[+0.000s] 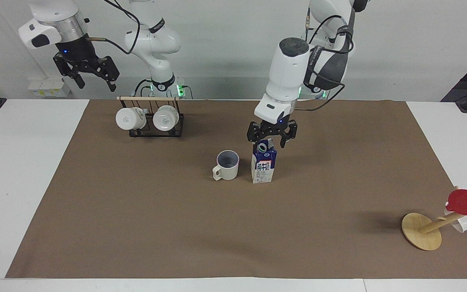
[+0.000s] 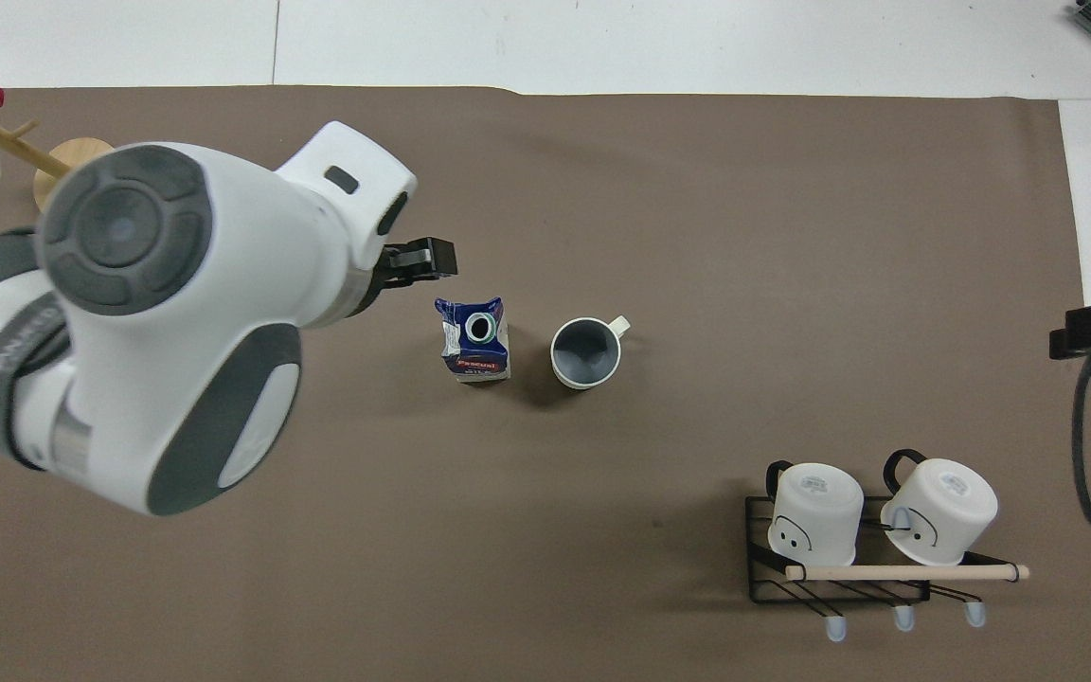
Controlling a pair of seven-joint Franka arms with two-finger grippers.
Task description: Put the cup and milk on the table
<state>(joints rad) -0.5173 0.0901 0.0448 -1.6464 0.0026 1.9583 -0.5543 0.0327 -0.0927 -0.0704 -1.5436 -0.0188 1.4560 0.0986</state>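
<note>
A wide brown cloth mat (image 1: 233, 227) covers most of the white worktop (image 1: 22, 170), leaving bare white strips at both ends, and a plain pale wall rises past the robots' bases. Near the mat's middle the milk (image 1: 263, 166) stands upright, with the cup (image 1: 227, 165) just beside it toward the right arm's end, upright too and apart from the carton. The left gripper (image 1: 272, 138) hangs above and off to the side of the milk with its fingers spread wide and nothing between them. The right gripper (image 1: 89, 75) waits high over its own end of the worktop, fingers parted and empty. Near it a black wire rack (image 1: 156, 129) carries two white mugs, and at the left arm's end, far from the robots, a wooden stand (image 1: 422, 231) bears a red cup (image 1: 466, 202).
</note>
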